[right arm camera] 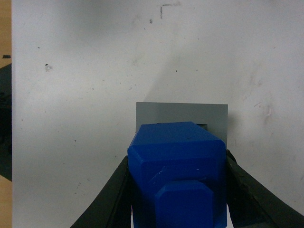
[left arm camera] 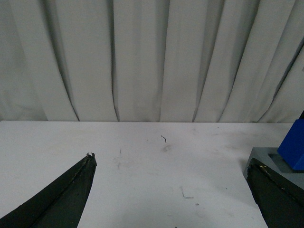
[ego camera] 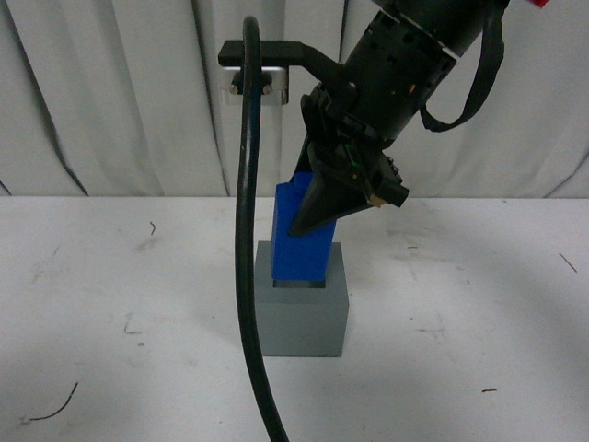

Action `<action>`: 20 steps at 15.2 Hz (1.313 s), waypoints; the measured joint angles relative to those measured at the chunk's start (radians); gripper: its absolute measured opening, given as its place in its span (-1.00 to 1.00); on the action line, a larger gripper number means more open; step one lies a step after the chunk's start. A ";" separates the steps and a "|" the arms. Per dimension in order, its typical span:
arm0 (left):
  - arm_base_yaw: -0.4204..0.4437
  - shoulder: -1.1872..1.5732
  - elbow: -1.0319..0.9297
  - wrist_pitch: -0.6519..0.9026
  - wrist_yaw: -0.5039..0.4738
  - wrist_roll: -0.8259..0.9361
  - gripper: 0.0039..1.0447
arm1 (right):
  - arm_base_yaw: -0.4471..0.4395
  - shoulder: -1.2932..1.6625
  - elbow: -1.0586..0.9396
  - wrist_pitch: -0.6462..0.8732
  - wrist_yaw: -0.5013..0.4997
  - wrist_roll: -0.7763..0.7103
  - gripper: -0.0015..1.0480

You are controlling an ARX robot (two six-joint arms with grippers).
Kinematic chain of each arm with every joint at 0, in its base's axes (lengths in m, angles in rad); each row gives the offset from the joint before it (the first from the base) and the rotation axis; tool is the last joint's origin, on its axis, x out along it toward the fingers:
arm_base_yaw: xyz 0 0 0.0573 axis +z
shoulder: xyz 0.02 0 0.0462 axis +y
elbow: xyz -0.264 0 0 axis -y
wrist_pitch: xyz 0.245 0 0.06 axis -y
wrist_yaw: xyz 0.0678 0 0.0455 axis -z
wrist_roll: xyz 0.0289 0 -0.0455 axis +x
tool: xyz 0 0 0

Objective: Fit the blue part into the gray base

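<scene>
The right hand (ego camera: 317,216) is closed on the blue part (ego camera: 300,249), with one dark finger pressed to each side of the block's upper half. In the right wrist view the same two fingers (right arm camera: 115,192) flank the block, whose small knob faces the camera. The blue part stands nearly upright with a slight lean. Its lower end is at the mouth of the square recess in the top of the gray base (ego camera: 304,322); how deep it sits cannot be told. Most of the block rises above the base.

The left hand (left arm camera: 171,160) is spread wide open and holds nothing. One of its fingers (left arm camera: 278,197) lies just in front of a corner of the gray base; whether they touch cannot be told.

The base rests on a white, scuffed surface (ego camera: 460,304). A thick black cable (ego camera: 243,276) hangs in front of the base. Pale pleated curtains (ego camera: 110,92) fill the background.
</scene>
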 joint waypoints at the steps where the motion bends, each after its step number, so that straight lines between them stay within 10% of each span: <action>1: 0.000 0.000 0.000 0.000 0.000 0.000 0.88 | 0.000 0.014 0.004 0.003 0.007 0.019 -0.11; 20: 0.000 0.000 0.000 0.000 0.000 0.000 0.88 | -0.011 0.108 0.092 0.006 0.005 0.040 -0.11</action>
